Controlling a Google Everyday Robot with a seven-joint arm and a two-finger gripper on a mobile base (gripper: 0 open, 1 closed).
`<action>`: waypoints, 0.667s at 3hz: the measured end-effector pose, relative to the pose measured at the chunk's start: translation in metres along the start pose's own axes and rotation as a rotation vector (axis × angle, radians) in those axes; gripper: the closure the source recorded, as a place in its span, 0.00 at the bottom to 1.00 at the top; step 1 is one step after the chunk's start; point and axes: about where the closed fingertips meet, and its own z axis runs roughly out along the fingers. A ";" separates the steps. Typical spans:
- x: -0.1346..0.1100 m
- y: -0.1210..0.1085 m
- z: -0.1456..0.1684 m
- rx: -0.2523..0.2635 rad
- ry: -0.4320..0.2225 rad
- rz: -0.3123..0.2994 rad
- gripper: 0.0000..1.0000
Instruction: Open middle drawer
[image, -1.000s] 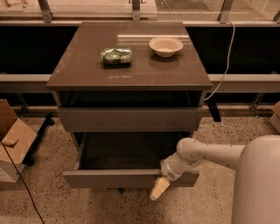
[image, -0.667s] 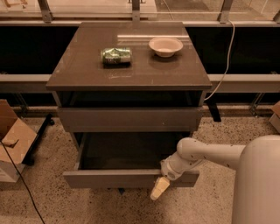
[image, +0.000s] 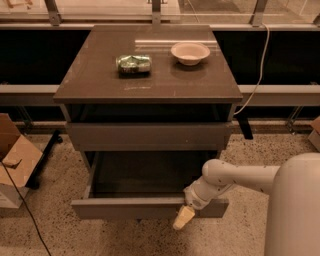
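The middle drawer (image: 130, 208) is a wide grey-brown handleless drawer, pulled well out of the cabinet so its dark inside shows. The top drawer front (image: 150, 136) sits above it, almost flush with the cabinet. The lowest drawer is hidden under the pulled-out one. My gripper (image: 184, 216) is at the right part of the middle drawer's front, at its top edge, with its tan tip hanging down in front of the panel. My white arm (image: 240, 177) reaches in from the lower right.
On the cabinet top (image: 150, 80) lie a green can on its side and a pale bowl (image: 190, 52). A cardboard box (image: 15, 160) stands on the floor at the left. A cable (image: 257, 75) hangs at the right. Speckled floor lies in front.
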 end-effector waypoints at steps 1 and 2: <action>-0.001 0.000 -0.001 0.000 0.000 0.000 0.50; -0.001 0.000 -0.002 0.000 0.000 0.000 0.73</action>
